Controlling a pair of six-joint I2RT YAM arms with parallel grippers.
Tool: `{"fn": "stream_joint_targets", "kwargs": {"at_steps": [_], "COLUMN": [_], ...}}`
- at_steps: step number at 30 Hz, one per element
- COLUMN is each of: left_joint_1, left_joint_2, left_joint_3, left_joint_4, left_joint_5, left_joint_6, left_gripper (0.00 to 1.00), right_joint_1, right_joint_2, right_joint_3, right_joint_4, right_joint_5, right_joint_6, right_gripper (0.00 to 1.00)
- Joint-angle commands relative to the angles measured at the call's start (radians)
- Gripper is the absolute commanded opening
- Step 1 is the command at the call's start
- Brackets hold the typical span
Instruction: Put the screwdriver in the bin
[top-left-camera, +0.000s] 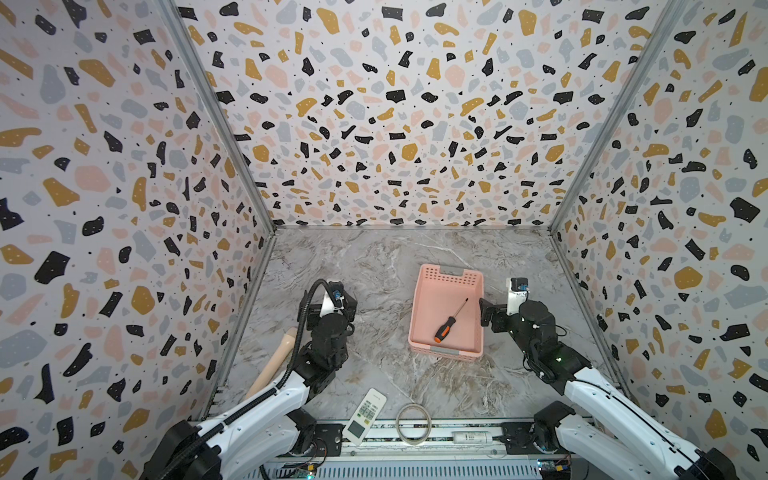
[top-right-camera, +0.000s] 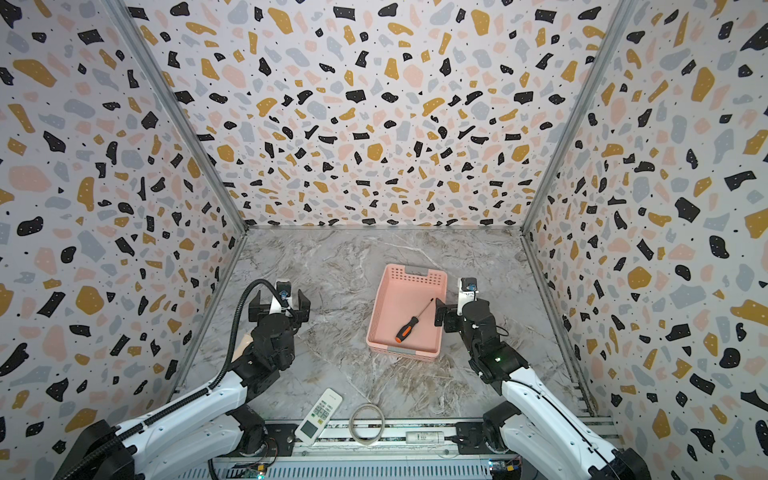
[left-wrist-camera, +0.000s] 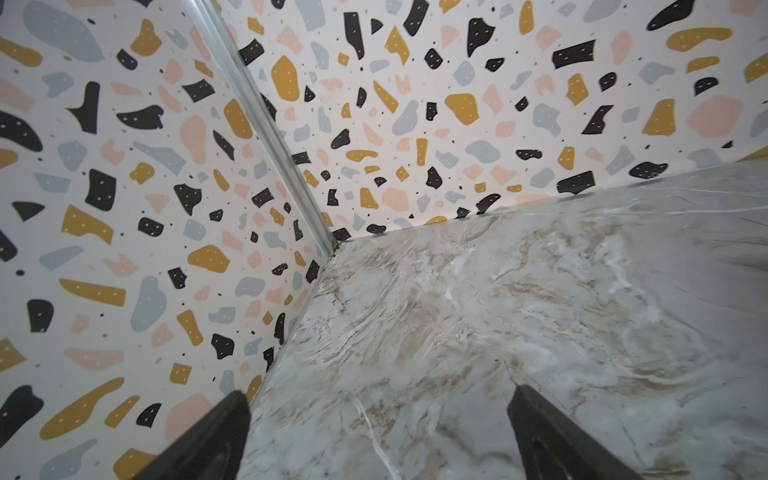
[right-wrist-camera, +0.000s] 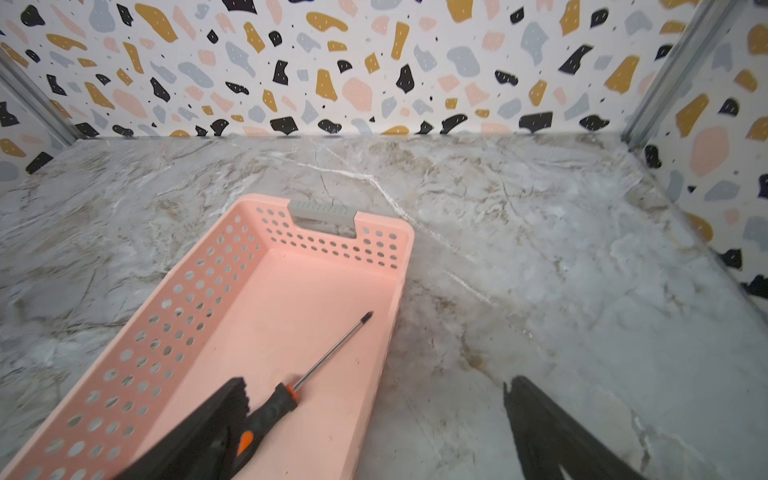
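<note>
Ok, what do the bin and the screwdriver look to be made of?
The bin looks like pink moulded plastic, matte, with round holes through its walls and grey handle inserts. The screwdriver has a thin metal shaft with a slight sheen; its black handle with orange accents is probably plastic or rubber.

Pink bin; black-and-orange screwdriver; grey-marbled table; terrazzo-speckled walls; beige stick
</note>
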Motion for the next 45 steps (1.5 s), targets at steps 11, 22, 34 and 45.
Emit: {"fn": "stream_joint_targets", "kwargs": {"at_steps": [11,22,34,45], "left_joint_1": [0.112,0.170,0.371,0.407], "left_joint_2": [0.299,0.418,0.412,0.470], "left_joint_3": [-0.155,-0.150,-0.233,-0.164], "left_joint_4": [0.518,0.636,0.747,0.673], "left_joint_5": [0.038,0.141,0.447,0.382], "left_joint_6": [0.073,0.018,-0.100,-0.172], "left_gripper": [1.00,1.00,1.00,1.00], "right_joint_1": [-0.225,-0.305,-0.394,-0.414], "right_joint_2": [0.300,0.518,0.663,0.668], "right_joint_3": [-0.165,-0.320,-0.254,-0.247], "right_joint_4": [0.654,1.153,1.141,1.134], "right_joint_5": [0.050,-0.017,-0.203,-0.229], "right_joint_6": [-0.195,-0.282,-0.246,-0.240], "right_gripper": [0.99,0.99,0.99,0.99]}}
